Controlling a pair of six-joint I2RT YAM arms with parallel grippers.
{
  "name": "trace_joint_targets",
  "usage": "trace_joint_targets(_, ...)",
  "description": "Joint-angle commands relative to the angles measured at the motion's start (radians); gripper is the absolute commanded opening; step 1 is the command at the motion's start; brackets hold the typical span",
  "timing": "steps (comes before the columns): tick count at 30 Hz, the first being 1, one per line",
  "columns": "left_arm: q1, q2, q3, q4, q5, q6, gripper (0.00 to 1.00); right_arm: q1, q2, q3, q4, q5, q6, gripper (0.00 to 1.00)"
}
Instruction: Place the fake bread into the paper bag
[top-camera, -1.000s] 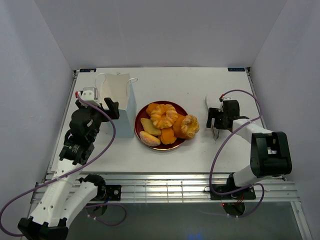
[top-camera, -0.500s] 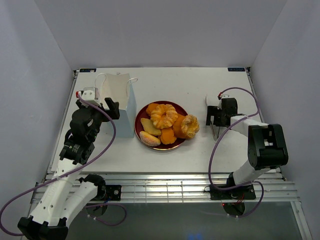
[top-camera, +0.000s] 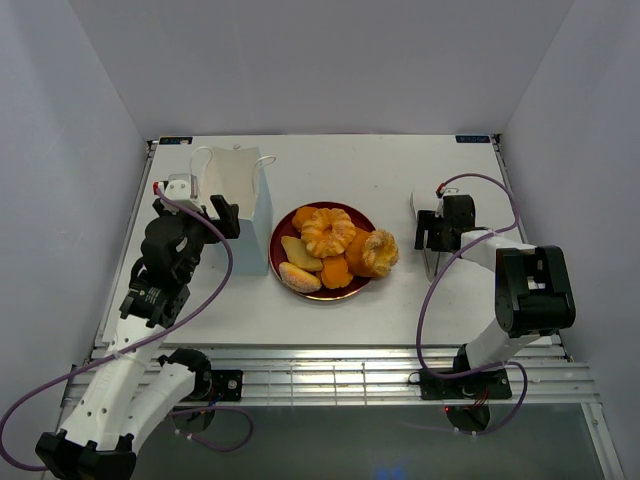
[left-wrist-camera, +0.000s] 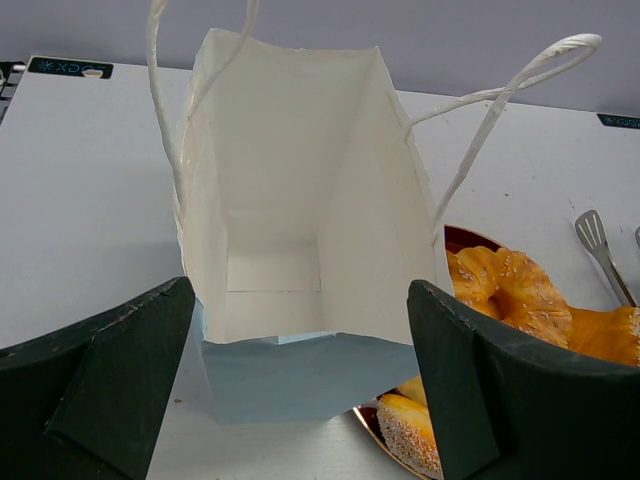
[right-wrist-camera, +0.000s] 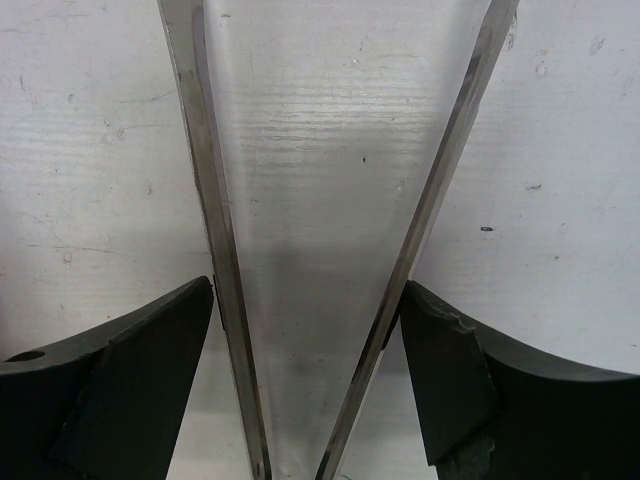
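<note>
The fake bread (top-camera: 335, 245), several glossy orange and tan pastries, is piled on a dark red plate (top-camera: 276, 247). It also shows in the left wrist view (left-wrist-camera: 510, 290). The white paper bag (top-camera: 243, 200) stands upright and open left of the plate. My left gripper (top-camera: 222, 215) is open and empty. Its fingers (left-wrist-camera: 110, 380) stand on either side of the bag's near wall (left-wrist-camera: 300, 365). The bag's inside (left-wrist-camera: 280, 200) looks empty. My right gripper (top-camera: 430, 238) is low on the table, right of the plate. Its fingers (right-wrist-camera: 130, 370) touch the outer sides of both arms of metal tongs (right-wrist-camera: 205, 200), which are still spread.
The tongs (top-camera: 428, 262) lie on the white table, with their tips (left-wrist-camera: 600, 250) pointing to the back. The bag's cord handles (left-wrist-camera: 500, 100) stick up. Grey walls enclose the table on three sides.
My right gripper has shifted slightly left and back over the tongs. The left arm, bag and bread have not moved.
</note>
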Motion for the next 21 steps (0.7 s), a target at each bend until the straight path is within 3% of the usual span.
trace_joint_targets(1, -0.007, -0.004, -0.01, 0.01, 0.006, 0.006, 0.98, 0.003, 0.017, 0.019, 0.016, -0.009, 0.008, 0.8)
trace_joint_targets(10, -0.01, -0.004, -0.011, 0.01, 0.008, 0.006, 0.98, 0.003, 0.011, 0.024, -0.015, -0.013, 0.011, 0.76)
trace_joint_targets(17, -0.011, -0.007, -0.011, 0.01, 0.008, 0.006, 0.98, 0.003, 0.021, 0.036, -0.018, -0.004, 0.012, 0.64)
trace_joint_targets(21, -0.013, -0.01, -0.011, 0.01, 0.005, 0.006, 0.98, 0.003, 0.006, 0.059, -0.077, -0.01, 0.014, 0.63)
